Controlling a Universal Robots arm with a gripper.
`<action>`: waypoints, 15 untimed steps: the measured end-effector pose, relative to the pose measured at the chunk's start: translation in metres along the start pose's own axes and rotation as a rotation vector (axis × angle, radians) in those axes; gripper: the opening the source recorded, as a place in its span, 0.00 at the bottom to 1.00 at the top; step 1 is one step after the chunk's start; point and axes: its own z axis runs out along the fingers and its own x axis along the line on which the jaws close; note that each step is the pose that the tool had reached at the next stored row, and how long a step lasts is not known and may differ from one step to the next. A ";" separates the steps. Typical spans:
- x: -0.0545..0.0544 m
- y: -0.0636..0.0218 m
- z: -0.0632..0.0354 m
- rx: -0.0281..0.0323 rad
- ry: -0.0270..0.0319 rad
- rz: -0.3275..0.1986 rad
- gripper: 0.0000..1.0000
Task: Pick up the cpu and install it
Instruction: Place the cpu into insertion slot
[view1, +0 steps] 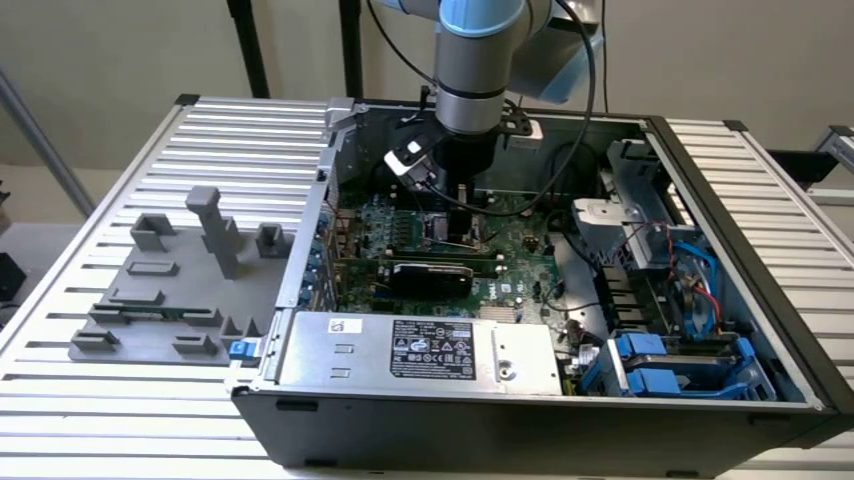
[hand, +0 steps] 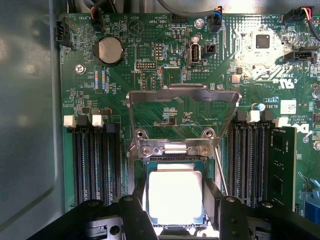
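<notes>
cpu (hand: 175, 196) sits directly between the gripper's (hand: 176, 200) two black fingers (hand: 134, 212), shiny lid facing the wrist camera, centred in the gap. It's square, so there's no long axis to speak of. Its sides look parallel to the socket (hand: 172, 150) frame and to the finger faces, and I see no visible skew.

Jaws stand wide, one finger along each of two opposite cpu edges. From here they look pressed to it, so I read it as a grip on the chip. I can't tell whether the cpu is fully down in the socket or held just above it, but it lies within the frame outline.

The load plate (hand: 182, 95) is flipped up and lies back over the motherboard (hand: 150, 30), beyond the hinge. It is clear of the chip and fingers.

Memory slots (hand: 95, 160) flank the socket on both sides, and one stick (hand: 282, 165) is fitted on one side, well apart from the fingers.

In the exterior view the arm (view1: 474, 60) comes straight down into the open case (view1: 747, 200), with the gripper (view1: 461, 205) low over the board. The power supply (view1: 427, 350) is nearer the camera, and a grey fixture tray (view1: 174, 290) sits outside the case on the exterior view's left.
</notes>
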 end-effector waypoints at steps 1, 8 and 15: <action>0.000 0.0000 0.0000 -0.0001 0.0000 0.000 0.54; 0.001 0.0000 0.0001 -0.0001 0.0002 0.000 0.62; 0.001 0.0000 -0.0027 -0.0001 0.0002 0.000 0.62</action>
